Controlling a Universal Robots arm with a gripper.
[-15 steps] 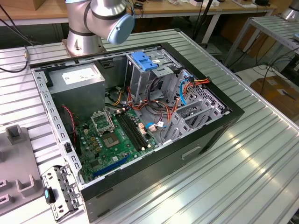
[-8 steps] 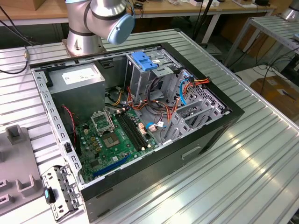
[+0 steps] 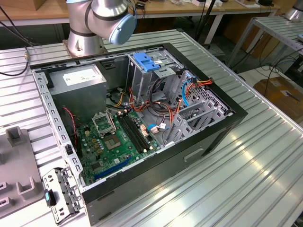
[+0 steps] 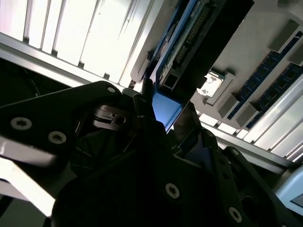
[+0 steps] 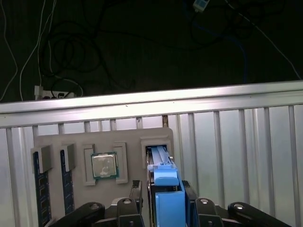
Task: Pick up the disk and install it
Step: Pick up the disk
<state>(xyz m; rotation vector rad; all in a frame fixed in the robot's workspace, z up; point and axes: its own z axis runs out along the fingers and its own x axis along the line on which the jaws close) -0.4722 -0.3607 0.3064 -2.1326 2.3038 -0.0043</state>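
Gripper [image 5: 162, 189]: seen in both wrist views; its two dark fingers [image 5: 137, 189] lay flat against either face of the disk [image 5: 168, 203], clamped on it.
Disk position: on edge between the fingers, blue rail facing the first wrist camera, far end at the mouth of the slot [image 5: 158, 142] in the grey tray [image 5: 123, 137]. Couldn't tell whether that end sat inside the slot or just clear of it. In the second wrist view its dark body [image 4: 203, 33] ran away from the gripper.
Surface: ribbed aluminium table [image 3: 227, 179], bright under the lights. Tray and computer case [image 3: 236, 116] both rested on it.
Room: wooden workbench [image 3: 33, 12] behind the arm's base [image 3: 85, 33]. Cardboard box [image 3: 284, 92] on the floor at the exterior view's right. Past the table edge in the first wrist view, a dark floor with loose cables [image 5: 94, 47] and a power strip [image 5: 52, 92].
Tray contents: processor chip [image 5: 104, 165] in a square pocket beside the slot; two memory sticks [image 5: 39, 189] on edge, farther along.
Case: black tower on its side, panel off.
Case contents: green motherboard [image 3: 113, 142]; grey power supply box [image 3: 80, 80] with a white sticker, in the corner nearest the arm's base; metal drive cage [image 3: 142, 80] topped by a blue tab [image 3: 147, 61]; red, orange and blue wiring [image 3: 189, 87] beside the cage.
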